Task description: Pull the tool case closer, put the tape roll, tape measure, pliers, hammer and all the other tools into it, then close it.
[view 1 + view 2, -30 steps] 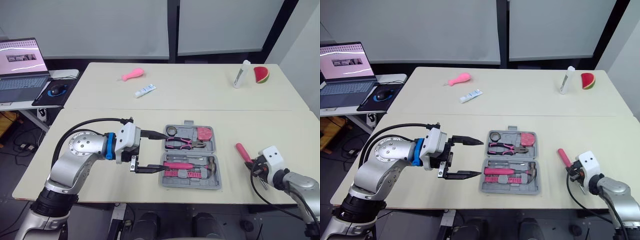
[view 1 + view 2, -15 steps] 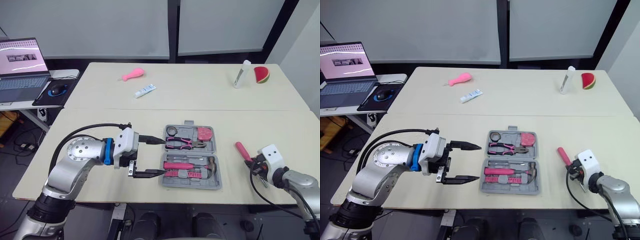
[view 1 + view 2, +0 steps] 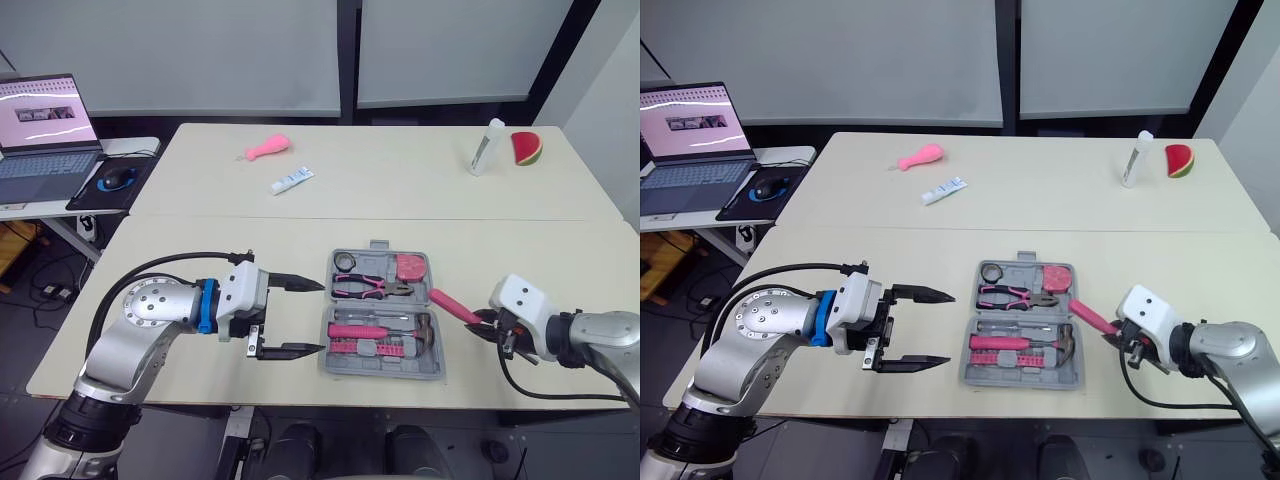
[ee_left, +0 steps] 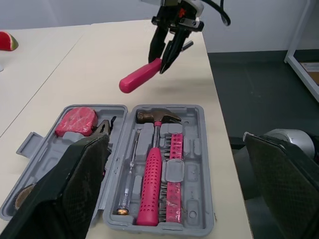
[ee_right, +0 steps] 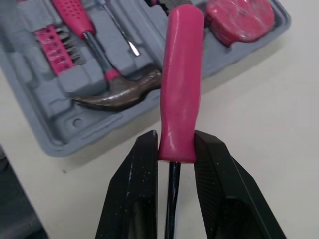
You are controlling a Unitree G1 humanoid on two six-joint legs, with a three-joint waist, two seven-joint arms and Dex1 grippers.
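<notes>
Right wrist view: the right gripper (image 5: pixel 177 144) is clamped on the pink-handled screwdriver (image 5: pixel 182 74) at the base of the handle, where the black shaft emerges. The shaft runs back between the two fingers and the handle points toward the tool case (image 3: pixel 378 371).

Location: the screwdriver is held clear of the table, just beside the right edge of the case. The case lies open and flat near the front of the table. It already holds the hammer (image 4: pixel 151 184), pliers (image 3: pixel 368 288), tape measure (image 3: pixel 408 267) and tape roll (image 3: pixel 344 262).

Left gripper (image 3: pixel 320 317): jaws spread wide and holding nothing, just beside the left edge of the case.

Handling, as judged:
- The screwdriver is probably light and rigid.
- Its handle looks smooth and rounded, so it may pivot in a grip this close to one end.
- Hold it level and lower it slowly into a free recess.
- A grip nearer mid-handle would give better control.
- The case appears to be thin moulded plastic, light enough to slide when pushed.
- For closing, lift the far half by its outer rim near the latch tab (image 3: pixel 377 244).

Markings: no brand, label or lettering can be read on the case or tools
</notes>
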